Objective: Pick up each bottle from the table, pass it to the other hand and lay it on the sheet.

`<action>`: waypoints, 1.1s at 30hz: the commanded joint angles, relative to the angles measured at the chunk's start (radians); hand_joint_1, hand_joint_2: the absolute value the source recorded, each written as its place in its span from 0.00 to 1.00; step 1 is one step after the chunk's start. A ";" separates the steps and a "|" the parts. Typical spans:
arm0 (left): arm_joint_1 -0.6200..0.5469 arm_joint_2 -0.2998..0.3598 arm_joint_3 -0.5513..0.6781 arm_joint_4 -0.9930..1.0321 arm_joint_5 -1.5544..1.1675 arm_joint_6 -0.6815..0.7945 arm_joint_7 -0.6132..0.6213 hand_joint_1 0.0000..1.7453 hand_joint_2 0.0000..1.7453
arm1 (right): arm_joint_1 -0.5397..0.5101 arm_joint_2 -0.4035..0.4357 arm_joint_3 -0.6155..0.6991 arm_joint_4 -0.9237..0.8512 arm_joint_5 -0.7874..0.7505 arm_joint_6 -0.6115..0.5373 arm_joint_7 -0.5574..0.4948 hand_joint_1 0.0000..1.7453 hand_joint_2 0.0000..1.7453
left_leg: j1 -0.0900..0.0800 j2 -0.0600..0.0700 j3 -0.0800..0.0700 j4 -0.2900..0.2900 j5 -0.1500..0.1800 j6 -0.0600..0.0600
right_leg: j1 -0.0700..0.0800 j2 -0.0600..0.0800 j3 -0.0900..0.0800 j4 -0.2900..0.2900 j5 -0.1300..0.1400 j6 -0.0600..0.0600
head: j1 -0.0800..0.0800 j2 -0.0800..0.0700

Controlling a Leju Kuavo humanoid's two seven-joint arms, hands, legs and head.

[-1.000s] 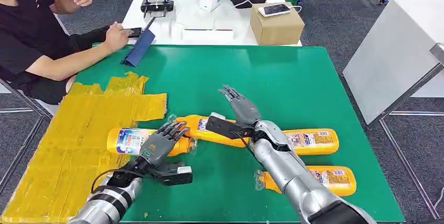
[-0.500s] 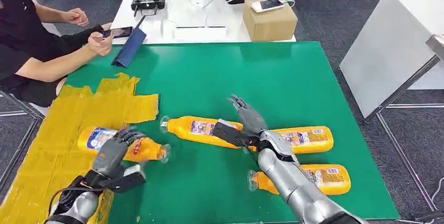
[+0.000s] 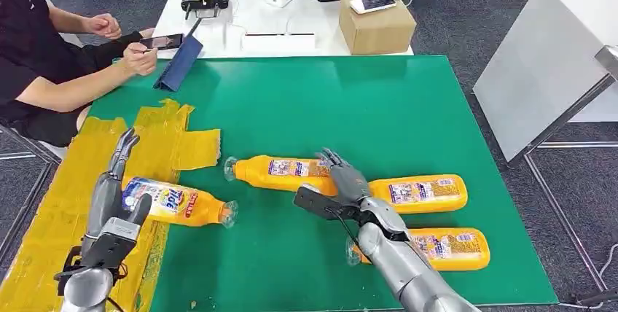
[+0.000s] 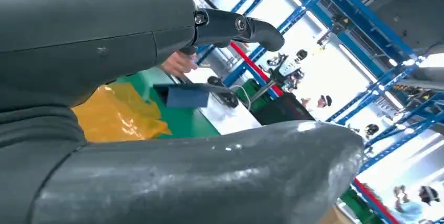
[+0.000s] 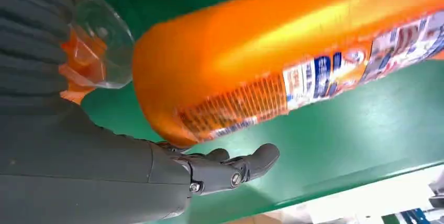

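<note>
From the head view, the left hand (image 3: 109,188) stands with fingers spread, empty, an orange bottle (image 3: 175,205) lying crosswise beside it on the yellow sheet (image 3: 65,203), cap pointing toward the right hand (image 3: 342,181). That hand, fingers extended, rests against a second bottle (image 5: 293,72), shown close in the right wrist view.

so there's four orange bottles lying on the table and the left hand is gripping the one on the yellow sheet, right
Not quite. The left hand is not gripping it: the head view shows its fingers stretched out straight beside the bottle on the yellow sheet, which lies free partly on the yellow sheet. The rest holds: four orange bottles lie on the table, the other three near the right hand.
</note>
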 commanded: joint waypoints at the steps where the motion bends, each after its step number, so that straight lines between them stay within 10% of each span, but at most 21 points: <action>1: 0.000 -0.047 0.044 -0.002 0.006 -0.009 0.002 0.00 0.00 | -0.019 -0.002 -0.018 0.017 -0.002 0.010 -0.002 0.00 1.00 | 0.000 0.000 0.000 0.000 0.000 -0.001 | 0.000 -0.001 0.001 0.000 0.000 -0.001 | 0.000 0.000; 33: 0.017 -0.054 0.027 0.001 0.039 -0.074 -0.013 0.00 0.00 | -0.073 0.046 0.030 -0.015 0.028 -0.009 0.022 0.00 1.00 | 0.001 -0.001 0.000 0.000 0.000 -0.001 | 0.001 -0.001 0.000 0.000 0.000 -0.001 | 0.000 0.000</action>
